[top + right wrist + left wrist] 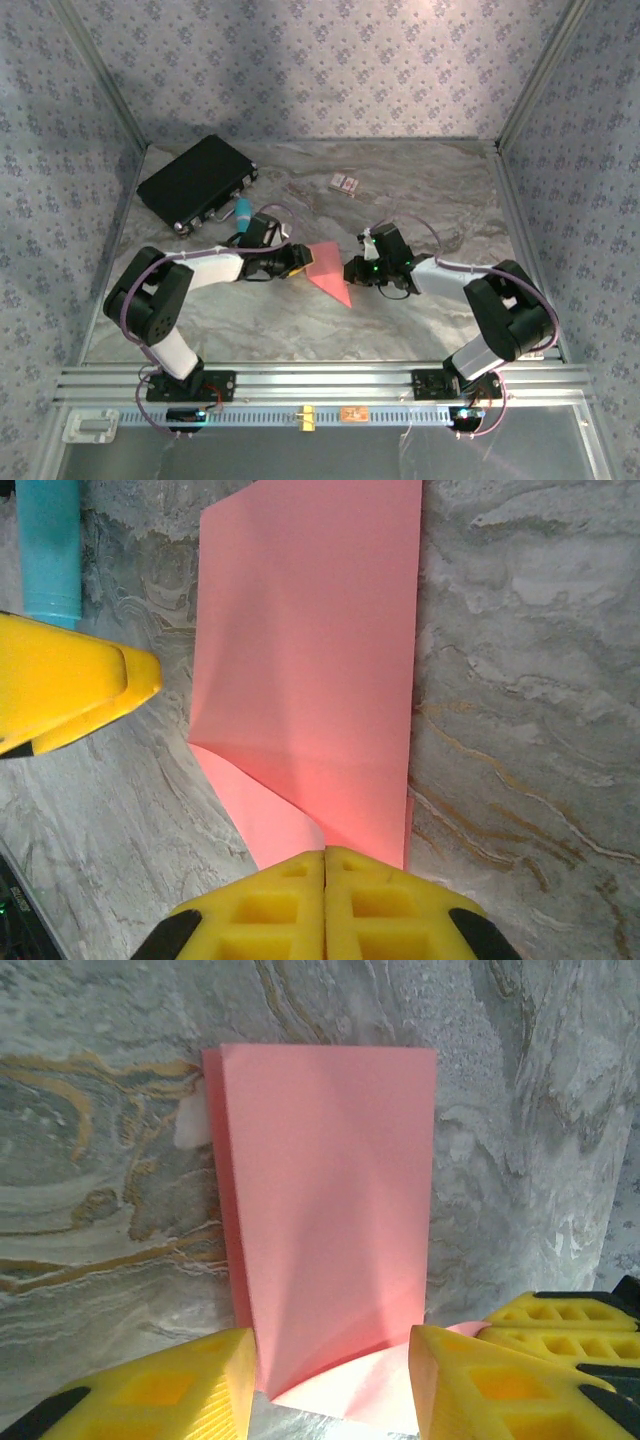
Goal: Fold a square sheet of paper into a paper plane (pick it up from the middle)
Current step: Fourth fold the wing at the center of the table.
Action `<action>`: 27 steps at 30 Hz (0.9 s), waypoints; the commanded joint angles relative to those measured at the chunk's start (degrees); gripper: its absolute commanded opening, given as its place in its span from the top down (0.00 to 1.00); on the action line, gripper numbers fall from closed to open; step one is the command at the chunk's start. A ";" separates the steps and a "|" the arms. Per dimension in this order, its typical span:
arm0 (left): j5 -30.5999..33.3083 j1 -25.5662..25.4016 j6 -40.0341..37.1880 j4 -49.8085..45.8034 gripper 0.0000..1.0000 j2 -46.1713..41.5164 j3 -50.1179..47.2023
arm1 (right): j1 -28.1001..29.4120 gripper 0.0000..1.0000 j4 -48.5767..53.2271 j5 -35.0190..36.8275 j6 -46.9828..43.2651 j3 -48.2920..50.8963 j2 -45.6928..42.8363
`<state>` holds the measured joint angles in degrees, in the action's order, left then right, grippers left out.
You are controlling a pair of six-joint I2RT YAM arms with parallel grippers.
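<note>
Sheet (330, 1190): lies mid-table (520, 680), between both arms. It is folded over on itself, with one slanted flap at the near end. No pointed dart yet, so I judge this early, with most creases left to make.

Right claw (325, 860): clenched, apparently pinching the sheet's edge.

Left claw (332, 1348): released, jaws apart and straddling the sheet's end, with no clear grip.

Blue cylinder: by the black case, away from the sheet.

Hard to tell: how many layers there are, and where the edges run beneath the yellow fingers. From above, the sheet is small.

Marbled tabletop (300, 330), floral-patterned walls (300, 60)
</note>
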<state>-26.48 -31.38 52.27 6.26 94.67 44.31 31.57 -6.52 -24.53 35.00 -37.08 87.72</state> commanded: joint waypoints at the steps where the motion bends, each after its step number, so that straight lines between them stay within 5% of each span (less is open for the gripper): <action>1: -2.15 1.01 0.73 1.12 0.55 -0.62 -0.02 | -0.59 0.93 -1.38 -1.21 0.13 1.36 -1.94; 18: -7.52 1.19 2.54 4.39 0.51 3.52 3.86 | -2.83 0.94 -4.34 -2.62 0.57 4.05 -2.76; 27: -10.70 1.58 7.43 11.38 0.58 8.03 4.75 | -2.92 0.93 -3.63 -2.27 0.51 4.12 -2.63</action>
<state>-34.50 -30.30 57.28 12.95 101.25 47.81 29.10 -10.57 -26.41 35.16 -33.56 85.86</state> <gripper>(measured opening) 0.429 0.072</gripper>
